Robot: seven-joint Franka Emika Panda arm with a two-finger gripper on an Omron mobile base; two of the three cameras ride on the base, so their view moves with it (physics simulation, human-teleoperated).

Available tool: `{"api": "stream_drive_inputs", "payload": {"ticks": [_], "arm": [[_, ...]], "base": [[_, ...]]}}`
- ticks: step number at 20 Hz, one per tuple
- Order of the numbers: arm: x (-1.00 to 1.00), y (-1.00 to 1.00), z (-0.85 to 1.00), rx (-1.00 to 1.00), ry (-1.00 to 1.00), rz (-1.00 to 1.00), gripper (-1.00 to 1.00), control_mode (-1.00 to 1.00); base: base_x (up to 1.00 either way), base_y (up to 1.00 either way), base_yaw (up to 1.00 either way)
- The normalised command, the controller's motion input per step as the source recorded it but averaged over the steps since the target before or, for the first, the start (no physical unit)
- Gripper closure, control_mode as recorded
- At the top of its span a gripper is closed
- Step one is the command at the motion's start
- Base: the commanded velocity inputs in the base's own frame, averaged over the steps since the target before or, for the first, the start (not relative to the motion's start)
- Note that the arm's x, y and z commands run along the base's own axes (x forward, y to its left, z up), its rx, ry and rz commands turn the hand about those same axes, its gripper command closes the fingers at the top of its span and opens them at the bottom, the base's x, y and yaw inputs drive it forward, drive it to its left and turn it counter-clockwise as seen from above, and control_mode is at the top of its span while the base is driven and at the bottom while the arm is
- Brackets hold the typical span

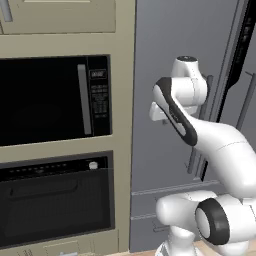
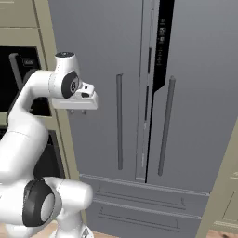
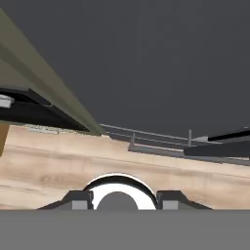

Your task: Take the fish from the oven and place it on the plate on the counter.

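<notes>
The oven sits low on the left under a microwave. Its dark glass door is shut, with the control strip and a round silver knob along its top. The fish is hidden, and the plate and the counter are out of view. My gripper hangs in front of the grey fridge, to the right of the oven and above it, pointing down. In the hand view its fingertips stand apart with nothing between them, so my gripper is open over the floor.
A black microwave with a vertical grey handle is built in above the oven. A tall grey fridge with long handles and a bottom drawer fills the right side. Wooden floor lies below the hand.
</notes>
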Motion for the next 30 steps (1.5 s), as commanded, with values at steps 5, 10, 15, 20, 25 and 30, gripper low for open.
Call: {"api": "stream_drive_inputs", "payload": {"ticks": [5, 10, 15, 20, 25, 30], "arm": [[-0.82, 0.52, -0.02, -0.03, -0.09, 0.16, -1.0, -1.0], [-0.97, 1.0, -0.39, -0.21, -0.21, 0.24, -1.0, -1.0], [-0.6, 1.0, -0.74, -0.32, -0.43, 0.26, -1.0, -1.0], [-0.13, 1.0, -0.78, -0.35, -0.41, 0.33, -1.0, -1.0], [0.0, 1.0, -0.44, -0.49, -0.19, 0.39, -1.0, -1.0], [0.15, 1.0, -0.57, -0.5, -0.21, 0.3, -1.0, -1.0]], "base": [[0.0, 0.0, 0.0], [0.0, 0.0, 0.0], [0.0, 0.0, 0.0], [0.0, 0.0, 0.0], [0.0, 0.0, 0.0], [0.0, 0.0, 0.0]]}}
